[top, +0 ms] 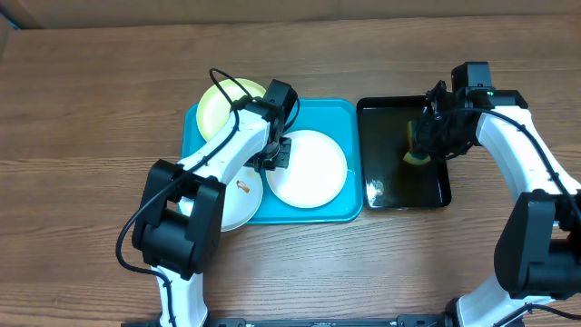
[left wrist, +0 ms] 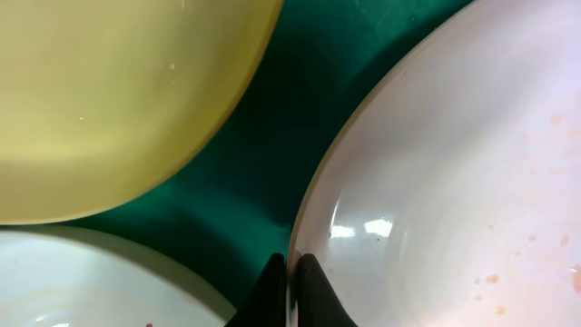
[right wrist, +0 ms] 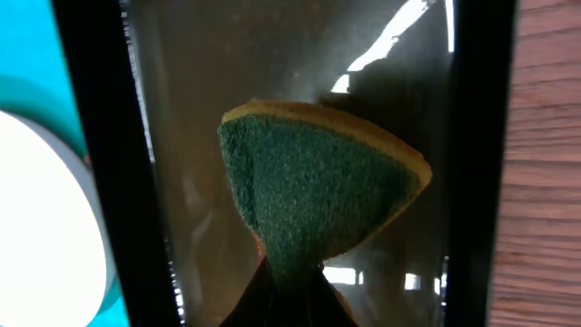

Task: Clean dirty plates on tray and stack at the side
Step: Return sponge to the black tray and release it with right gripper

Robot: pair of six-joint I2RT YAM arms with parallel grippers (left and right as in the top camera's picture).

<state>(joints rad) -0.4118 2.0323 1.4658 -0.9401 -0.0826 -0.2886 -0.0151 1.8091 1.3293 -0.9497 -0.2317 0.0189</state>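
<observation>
The turquoise tray holds three plates. A pale yellow-green plate lies at its far left. A white plate lies in the middle. A second white plate with a brown smear overhangs the front left edge. My left gripper is shut on the left rim of the middle white plate, jaws pinched on its edge. That plate has small brown specks. My right gripper is shut on a sponge, green scouring face with a yellow back, held over the black tray.
The glossy black tray sits right of the turquoise tray, almost touching it. Brown wooden table lies all round. In the left wrist view the yellow-green plate and the middle white plate flank bare tray floor.
</observation>
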